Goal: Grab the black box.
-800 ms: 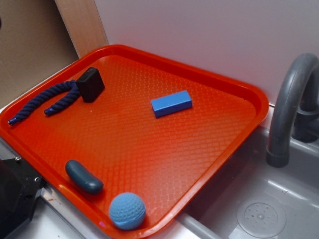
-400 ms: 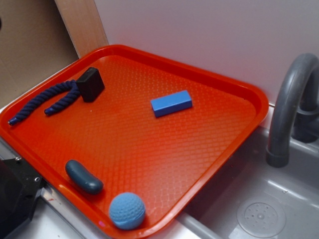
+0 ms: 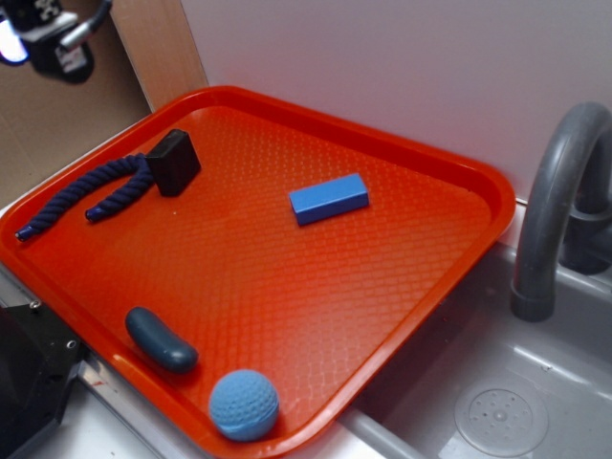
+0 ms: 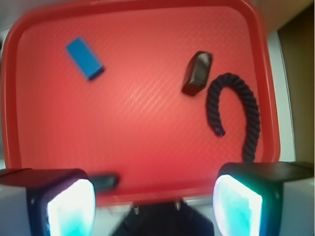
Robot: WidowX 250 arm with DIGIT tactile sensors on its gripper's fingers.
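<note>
Hand high up, box far ahead

The hand hangs with its fingers wide apart and holds nothing. The black box sits ahead, a bit right, its long side pointing away, just beside the rope.

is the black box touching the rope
Apart. The wrist view shows a strip of bare red tray between the small matte black box and the curved dark navy rope.
</note>
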